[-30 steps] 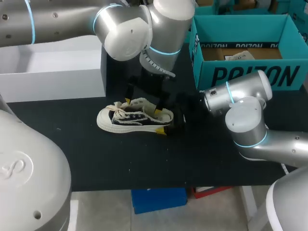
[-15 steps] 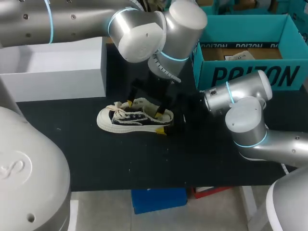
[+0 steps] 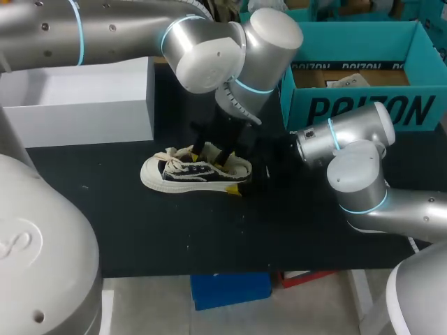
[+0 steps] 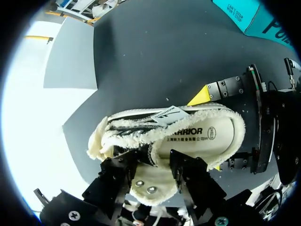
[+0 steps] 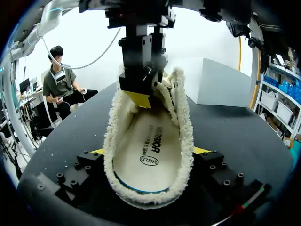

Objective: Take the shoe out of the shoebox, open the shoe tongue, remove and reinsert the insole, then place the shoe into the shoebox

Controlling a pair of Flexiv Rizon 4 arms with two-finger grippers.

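Left hand (image 3: pixel 211 152) pinches tongue (image 4: pixel 154 181); right hand (image 5: pixel 150 153) clamps shoe (image 3: pixel 167 178).

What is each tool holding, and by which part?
Right tool holds the shoe by its heel, one finger each side. Left tool appears to pinch its upper near the tongue.

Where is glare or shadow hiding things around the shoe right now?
Left wrist view: the white box beside the shoe is washed out by glare; the insole is evenly lit. Right wrist view: bright backlight leaves the left gripper dark. Head view: the right gripper merges with the black table.
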